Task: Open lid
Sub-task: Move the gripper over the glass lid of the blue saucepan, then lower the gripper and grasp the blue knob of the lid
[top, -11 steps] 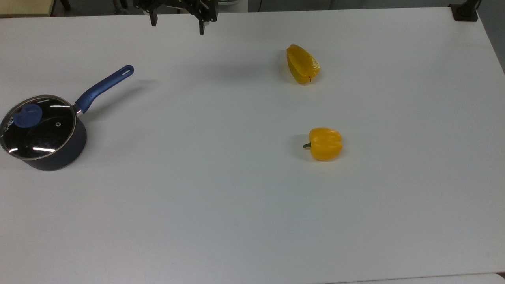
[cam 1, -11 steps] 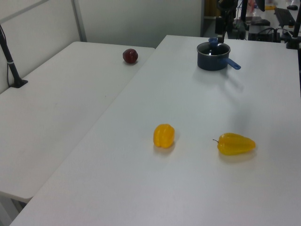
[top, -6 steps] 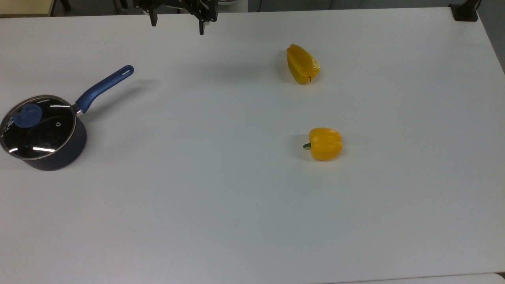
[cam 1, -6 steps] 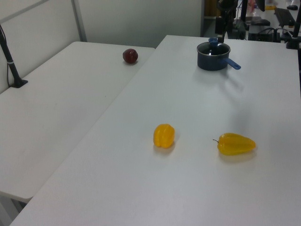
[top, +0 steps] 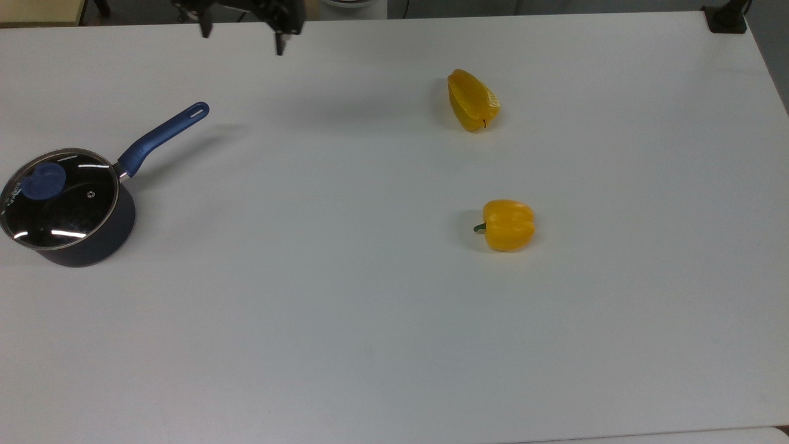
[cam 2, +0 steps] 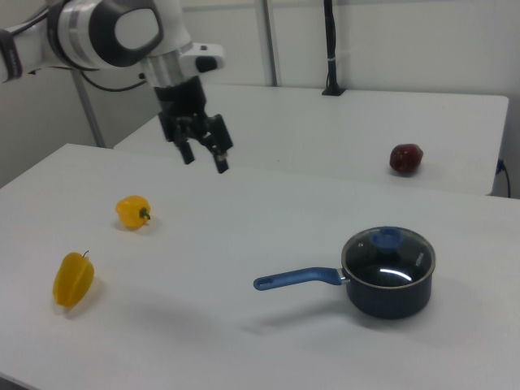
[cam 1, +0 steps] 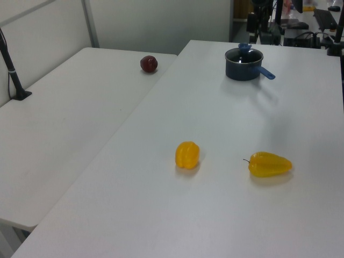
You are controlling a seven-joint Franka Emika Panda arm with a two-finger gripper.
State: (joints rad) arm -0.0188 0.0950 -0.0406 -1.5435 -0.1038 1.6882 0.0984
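In the top view, going left to right, the lid (top: 60, 197) sits closed on the dark saucepan (top: 92, 250) at about nine o'clock of the white table (top: 370, 308), its metal rim seated all round the pot's mouth and its blue knob (top: 43, 180) standing up from the glass. The pan's blue handle (top: 163, 137) points off toward two o'clock. The gripper (top: 241, 34) hangs in the air near the table's twelve o'clock edge, well apart from the pan; its two fingers are spread wide and carry nothing, which the right view confirms (cam 2: 205, 159). Further right lie a long yellow pepper (top: 471, 100) at about one o'clock and a blocky yellow pepper (top: 506, 224) nearer the centre, both well clear of the pan. In the right view a dark red fruit (cam 2: 405, 158) rests on the neighbouring table.

The lid is likely rigid and fairly heavy for its width, with smooth glass that would slip and could chip or break if dropped. The knob looks like the only sound place to hold: fingers closing on its sides from above, then a straight lift so the rim clears the pot without dragging it
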